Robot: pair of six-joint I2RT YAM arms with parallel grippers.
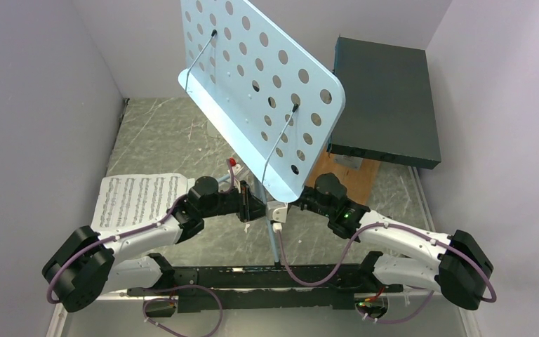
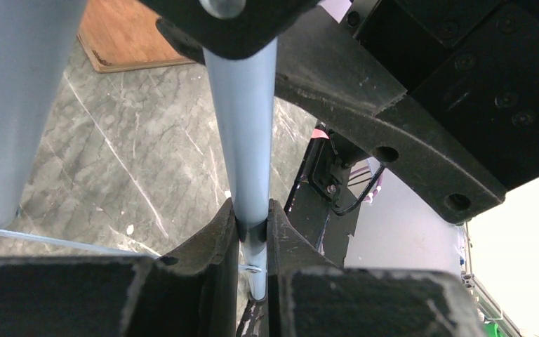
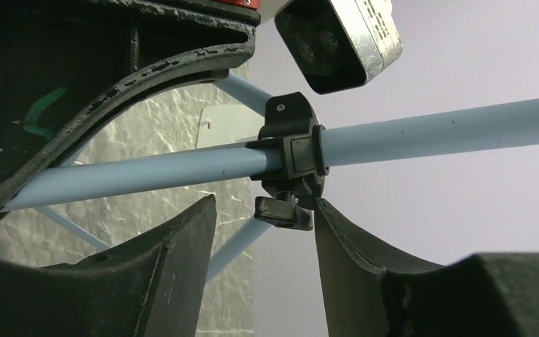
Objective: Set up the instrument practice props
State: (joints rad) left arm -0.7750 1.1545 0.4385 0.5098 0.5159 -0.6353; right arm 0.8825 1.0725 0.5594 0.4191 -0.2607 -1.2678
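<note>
— Well, the surface first?
— Grey marbled table point(image 1: 154, 133), scratched pale in places. Lilac-white walls point(image 1: 42, 105) closing it in on the left, right and far sides.

— And on it?
— Light blue music stand point(image 1: 253, 77) mid-table, just beyond the arm bases, with the perforated desk tilted and rising toward the far side. Sheet-music pages point(image 1: 137, 200) lying flat at near left, beside the left arm's wrist. Dark box point(image 1: 382, 98) in the far right corner, sitting over a wooden board point(image 1: 358, 179).

— Left gripper point(image 2: 253, 226)?
— Clamped on the stand's pole point(image 2: 242, 126), one pad pressed to each side of the tube.

— Right gripper point(image 3: 265, 207)?
— Parted, with fingers point(image 3: 175, 260) on either side of the black clamp point(image 3: 295, 151) on a pole of the stand. Small knob point(image 3: 283, 210) hanging between the tips. Seemingly touching one finger and apart from the other; hard to tell more.

— Edges, room to move?
— Tight on the right: box near the desk's right edge, right elbow near the wall. Left elbow likewise near the left wall. Bare marble showing at far left, between the pages and the far wall.
</note>
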